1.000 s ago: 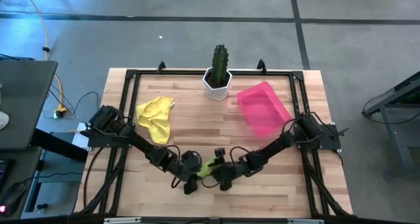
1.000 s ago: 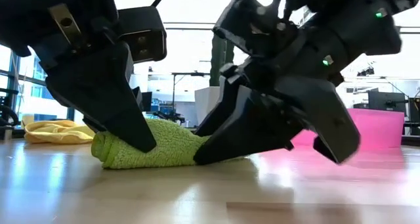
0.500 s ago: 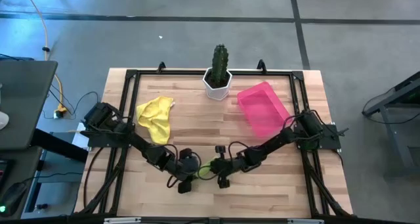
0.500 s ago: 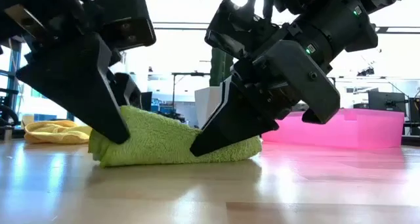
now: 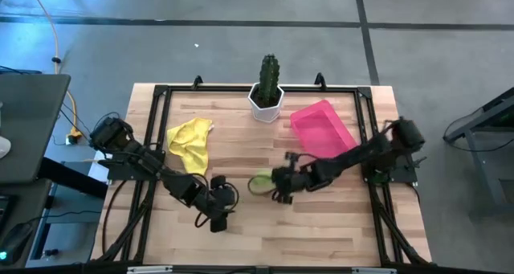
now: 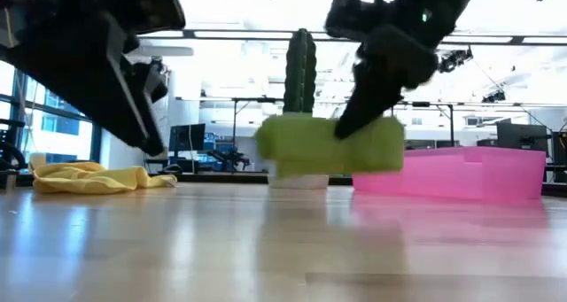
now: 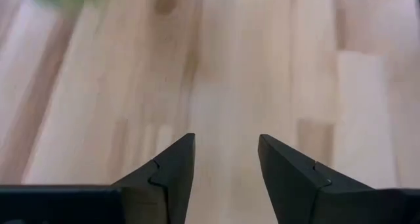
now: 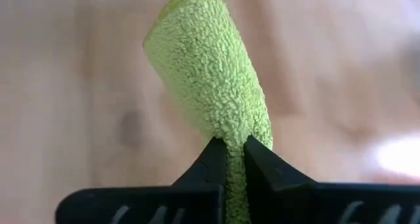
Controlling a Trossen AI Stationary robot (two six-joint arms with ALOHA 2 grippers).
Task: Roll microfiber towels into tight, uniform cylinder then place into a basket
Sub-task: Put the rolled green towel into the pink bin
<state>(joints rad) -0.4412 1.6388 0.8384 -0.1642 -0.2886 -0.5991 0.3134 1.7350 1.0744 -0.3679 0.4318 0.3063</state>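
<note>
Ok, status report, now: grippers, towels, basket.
Right gripper shut on rolled green towel, lifted off table. Left gripper open, empty. Yellow towel unrolled. Pink basket empty; nothing blocking.

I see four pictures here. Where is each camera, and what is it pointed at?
High view: above the table, looking down at a slant; both arms show, the right gripper holding the green towel.
Low view: at tabletop height, looking level at the lifted green towel.
Left wrist view: behind the open left gripper, facing bare wood.
Right wrist view: behind the right gripper, facing its towel.
All four show the green towel.
</note>
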